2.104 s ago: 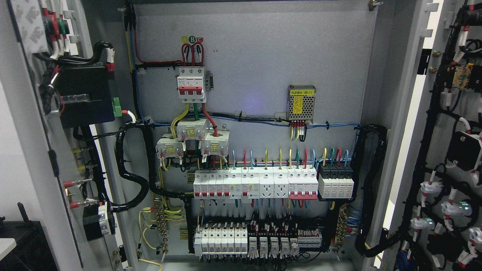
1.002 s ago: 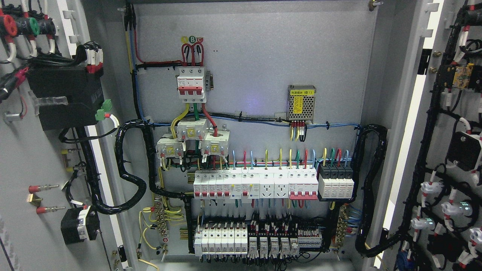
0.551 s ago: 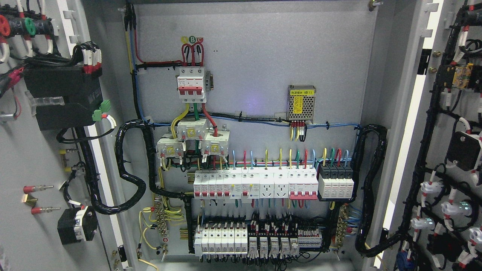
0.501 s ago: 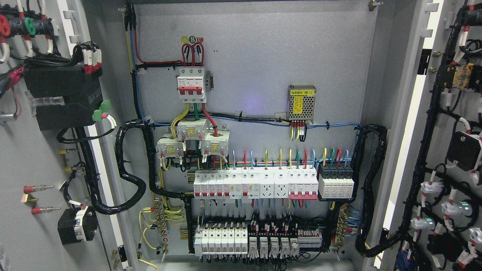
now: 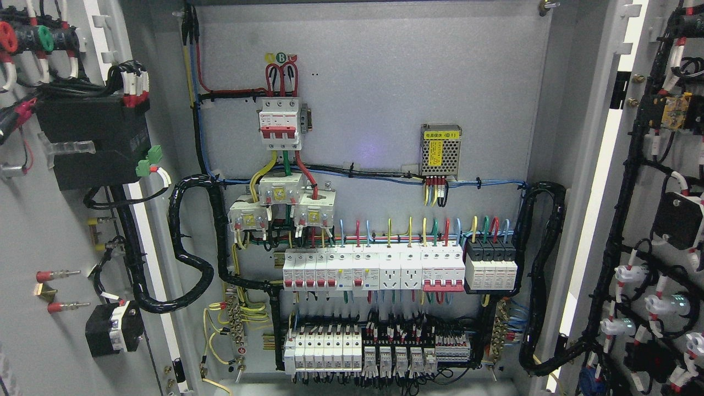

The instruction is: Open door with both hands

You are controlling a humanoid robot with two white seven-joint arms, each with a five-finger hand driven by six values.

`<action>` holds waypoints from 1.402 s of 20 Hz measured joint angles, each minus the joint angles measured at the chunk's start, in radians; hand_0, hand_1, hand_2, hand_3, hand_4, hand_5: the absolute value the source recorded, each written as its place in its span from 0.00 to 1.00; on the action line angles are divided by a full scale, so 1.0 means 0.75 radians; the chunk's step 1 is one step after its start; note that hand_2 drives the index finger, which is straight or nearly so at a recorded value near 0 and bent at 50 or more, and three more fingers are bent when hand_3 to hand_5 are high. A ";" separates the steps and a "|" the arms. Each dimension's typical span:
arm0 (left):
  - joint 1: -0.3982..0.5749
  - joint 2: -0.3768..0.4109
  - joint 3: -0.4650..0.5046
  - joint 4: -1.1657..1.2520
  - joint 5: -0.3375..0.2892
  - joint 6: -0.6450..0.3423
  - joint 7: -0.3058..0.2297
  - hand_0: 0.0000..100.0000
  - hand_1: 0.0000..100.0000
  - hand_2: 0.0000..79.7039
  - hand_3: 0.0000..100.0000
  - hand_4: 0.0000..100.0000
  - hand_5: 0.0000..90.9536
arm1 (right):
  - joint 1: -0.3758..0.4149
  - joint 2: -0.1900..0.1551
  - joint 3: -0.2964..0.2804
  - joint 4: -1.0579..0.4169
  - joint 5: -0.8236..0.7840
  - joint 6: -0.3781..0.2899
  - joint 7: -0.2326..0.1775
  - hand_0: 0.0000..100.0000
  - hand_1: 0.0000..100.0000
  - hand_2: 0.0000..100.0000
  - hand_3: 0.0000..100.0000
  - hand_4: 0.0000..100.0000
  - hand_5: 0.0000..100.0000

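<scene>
Both doors of a grey electrical cabinet stand swung wide open. I see the inner face of the left door [image 5: 38, 231] at the picture's left, with a black box, wiring and coloured button backs on it. The right door [image 5: 649, 181] fills the right edge, its inner face carrying black cable looms and white lamp holders. Between them the back panel [image 5: 385, 71] is exposed. Neither of my hands nor any arm shows in the head view.
On the back panel sit a red-and-white main breaker [image 5: 280, 124], a small meshed power supply [image 5: 440, 150], a row of white breakers [image 5: 374, 268] and lower terminal blocks [image 5: 352, 346]. Thick black cable bundles [image 5: 192, 258] loop from each door into the cabinet.
Over the last two seconds the left door swung further open toward the left, showing more of its inner face. In the last half second it has barely shifted. The right door stayed put.
</scene>
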 measured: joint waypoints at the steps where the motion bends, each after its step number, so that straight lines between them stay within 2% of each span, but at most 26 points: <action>1: 0.000 0.000 0.000 0.000 0.000 0.001 -0.001 0.00 0.00 0.00 0.00 0.04 0.00 | 0.024 -0.010 -0.009 -0.002 0.002 -0.029 -0.004 0.00 0.00 0.00 0.00 0.00 0.00; 5: 0.000 0.000 -0.001 0.000 0.000 -0.001 -0.002 0.00 0.00 0.00 0.00 0.04 0.00 | 0.136 -0.067 -0.047 -0.013 0.021 -0.099 -0.087 0.00 0.00 0.00 0.00 0.00 0.00; 9: 0.001 0.000 -0.004 -0.021 -0.001 -0.003 -0.003 0.00 0.00 0.00 0.00 0.04 0.00 | 0.264 -0.138 -0.083 -0.027 0.068 -0.207 -0.122 0.00 0.00 0.00 0.00 0.00 0.00; 13: 0.020 -0.004 -0.008 -0.090 -0.003 -0.010 -0.006 0.00 0.00 0.00 0.00 0.04 0.00 | 0.427 -0.215 -0.136 -0.043 0.106 -0.328 -0.131 0.00 0.00 0.00 0.00 0.00 0.00; 18: 0.105 -0.008 -0.037 -0.261 -0.006 -0.014 -0.004 0.00 0.00 0.00 0.00 0.04 0.00 | 0.605 -0.297 -0.207 -0.064 0.129 -0.467 -0.131 0.00 0.00 0.00 0.00 0.00 0.00; 28: 0.308 0.014 -0.117 -0.747 -0.008 -0.009 -0.001 0.00 0.00 0.00 0.00 0.04 0.00 | 0.878 -0.388 -0.391 -0.161 0.142 -0.734 -0.132 0.00 0.00 0.00 0.00 0.00 0.00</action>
